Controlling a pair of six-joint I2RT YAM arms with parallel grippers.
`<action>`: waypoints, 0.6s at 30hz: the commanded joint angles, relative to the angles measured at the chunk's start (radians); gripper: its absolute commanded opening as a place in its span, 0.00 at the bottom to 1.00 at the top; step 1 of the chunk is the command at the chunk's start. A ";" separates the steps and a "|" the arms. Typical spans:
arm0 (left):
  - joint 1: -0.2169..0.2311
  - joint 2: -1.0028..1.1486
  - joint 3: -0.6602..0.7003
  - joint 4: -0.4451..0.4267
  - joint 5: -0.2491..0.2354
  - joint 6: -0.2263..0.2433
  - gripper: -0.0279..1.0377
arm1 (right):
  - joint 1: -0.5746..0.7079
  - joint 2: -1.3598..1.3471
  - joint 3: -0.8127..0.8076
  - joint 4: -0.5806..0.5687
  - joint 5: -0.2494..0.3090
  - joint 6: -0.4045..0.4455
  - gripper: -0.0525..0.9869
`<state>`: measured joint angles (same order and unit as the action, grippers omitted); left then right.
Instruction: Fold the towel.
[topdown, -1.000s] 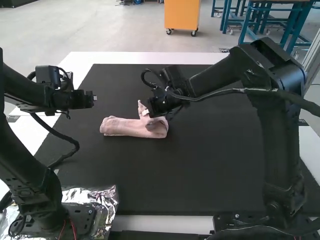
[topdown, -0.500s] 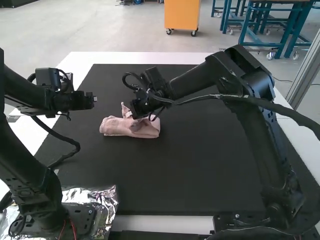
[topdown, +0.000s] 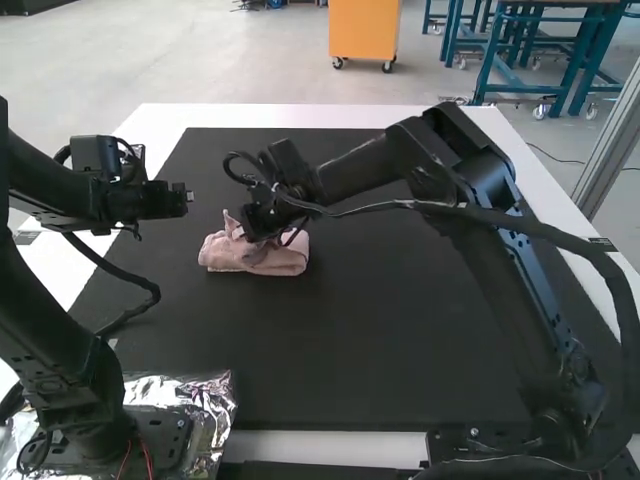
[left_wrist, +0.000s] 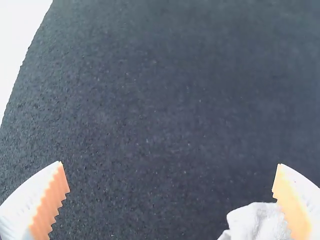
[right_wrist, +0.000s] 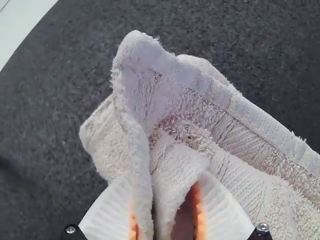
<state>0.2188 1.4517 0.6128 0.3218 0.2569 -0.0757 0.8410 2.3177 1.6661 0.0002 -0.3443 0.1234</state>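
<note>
In the high view the pink towel (topdown: 258, 254) lies folded into a small bundle left of the mat's middle, one corner sticking up. Over its far side is my right gripper (topdown: 252, 226). The right wrist view has the right gripper (right_wrist: 165, 220) shut on a pinched fold of the towel (right_wrist: 200, 105), the layers bunched between its pads. My left gripper (topdown: 188, 198) hangs above the mat to the left of the towel. Its fingers stand wide apart in the left wrist view, where the left gripper (left_wrist: 171, 200) holds nothing and a bit of towel (left_wrist: 257, 222) shows beside one finger.
A black mat (topdown: 380, 340) covers most of the white table (topdown: 300, 115). Crinkled foil (topdown: 205, 400) lies by the left arm's base. A loose cable (topdown: 130, 310) hangs from the left arm over the mat's left side.
The right gripper has moved left across the towel, and the towel's right end has drawn in with it, shortening the bundle. The left arm has kept still.
</note>
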 joint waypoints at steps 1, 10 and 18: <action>0.010 -0.025 -0.005 0.011 -0.011 0.004 0.93 | 0.026 0.008 0.083 -0.008 -0.007 0.019 0.51; 0.022 -0.037 -0.002 0.006 -0.036 -0.007 0.93 | 0.017 -0.046 0.167 -0.118 -0.073 0.010 0.88; 0.021 -0.048 -0.001 0.003 -0.036 -0.007 0.93 | -0.088 -0.130 0.029 -0.026 -0.125 0.019 0.03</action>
<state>0.2356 1.4517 0.6121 0.3195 0.2317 -0.0765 0.8036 2.2665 1.7409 -0.0639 -0.4297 0.1322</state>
